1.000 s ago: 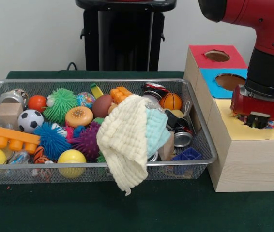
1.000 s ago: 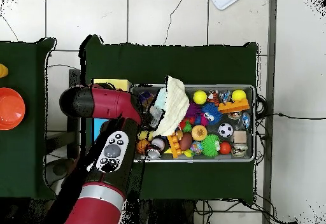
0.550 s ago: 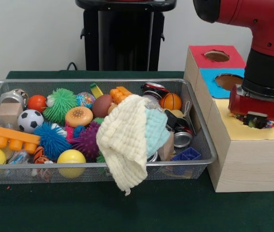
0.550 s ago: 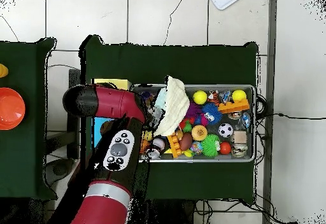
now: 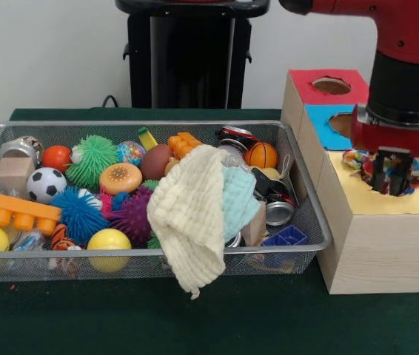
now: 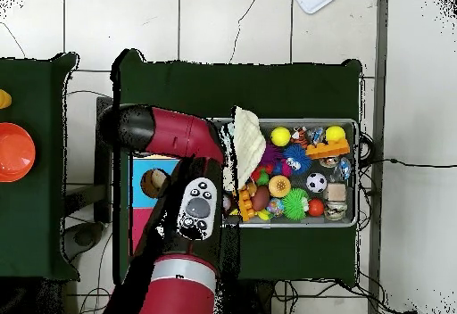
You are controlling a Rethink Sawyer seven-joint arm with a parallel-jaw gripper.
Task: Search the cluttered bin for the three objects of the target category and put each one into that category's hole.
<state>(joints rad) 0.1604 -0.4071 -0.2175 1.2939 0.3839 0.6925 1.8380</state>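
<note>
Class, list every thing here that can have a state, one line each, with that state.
Gripper, hanging over the yellow panel; slightly open.
Colourful toy, bunched around the gripper's fingers at the yellow panel's hole.
Cream cloth, draped over the bin's front rim.
Bin, crammed with toys.
Red hole, uncovered.

Bin (image 5: 309, 214): fine wire mesh, silvery metal rim. Table cover (image 5: 217, 318): matt dark green cloth. Draped cloth (image 5: 189, 222): cream, waffle-textured, soft; pale blue cloth (image 5: 239, 198) beside it. Box (image 5: 376, 248): pale wood-grain sides, matt paper tops in red, blue, yellow. Spiky balls (image 5: 91, 159): rubbery. Yellow balls (image 5: 109, 242): smooth, slightly glossy. Orange brick (image 5: 13, 211): hard plastic. Cans (image 5: 277, 213): shiny metal. Arm shell (image 5: 409, 22): glossy red plastic.
</note>
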